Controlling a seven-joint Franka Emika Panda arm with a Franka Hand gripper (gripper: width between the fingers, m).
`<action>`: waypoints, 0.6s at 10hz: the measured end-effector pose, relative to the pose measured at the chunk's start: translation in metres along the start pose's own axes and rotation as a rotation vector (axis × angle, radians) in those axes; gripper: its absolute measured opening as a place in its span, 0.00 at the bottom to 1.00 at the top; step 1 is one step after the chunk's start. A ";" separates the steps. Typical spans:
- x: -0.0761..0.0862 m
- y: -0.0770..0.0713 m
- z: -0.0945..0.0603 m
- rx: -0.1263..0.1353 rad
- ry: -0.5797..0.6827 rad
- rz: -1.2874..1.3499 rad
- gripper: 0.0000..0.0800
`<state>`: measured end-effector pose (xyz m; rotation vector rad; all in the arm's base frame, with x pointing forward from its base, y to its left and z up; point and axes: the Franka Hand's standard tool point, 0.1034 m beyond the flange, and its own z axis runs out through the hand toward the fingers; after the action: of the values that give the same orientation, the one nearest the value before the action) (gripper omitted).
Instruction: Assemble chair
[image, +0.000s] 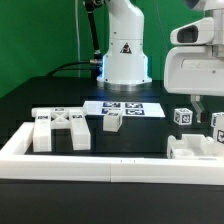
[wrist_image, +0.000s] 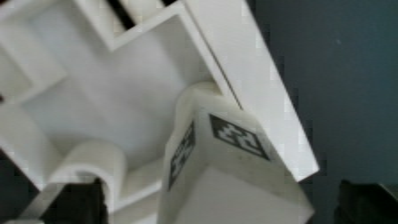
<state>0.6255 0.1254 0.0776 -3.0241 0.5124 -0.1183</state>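
Because the chair is not yet built and its white parts lie loose, the coming move turns on the frame piece (image: 190, 148) at the exterior view's right. It lies almost straight below the claw (image: 202, 102), against the inner side of the border rail (image: 90, 168).

Close up, the wrist view shows an open white frame (wrist_image: 125, 90) with a tagged post (wrist_image: 228, 150) running across it, its long axis slanting through the picture. Whether the post rests on the frame or is held off it I cannot tell. The claw is spread, though its fingers are clear in neither view.

A tagged block (image: 182, 117) stands just beside the claw's path toward the exterior view's left, and a second tagged block (image: 218, 125) sits at the right edge. I judge these two the likeliest to be knocked on a descent.

Well apart, toward the exterior view's left, a flat cross-braced piece (image: 62, 128) and a small block (image: 112, 120) lie on the tabletop (image: 40, 100). The marker board (image: 122, 106) lies just behind the small block, and the robot base (image: 124, 55) stands beyond it.
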 end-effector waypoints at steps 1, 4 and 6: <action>0.000 0.000 0.000 0.000 0.000 -0.090 0.81; 0.000 -0.001 0.000 -0.009 0.002 -0.385 0.81; 0.000 0.000 0.000 -0.030 0.005 -0.558 0.81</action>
<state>0.6255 0.1250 0.0775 -3.1009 -0.3446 -0.1463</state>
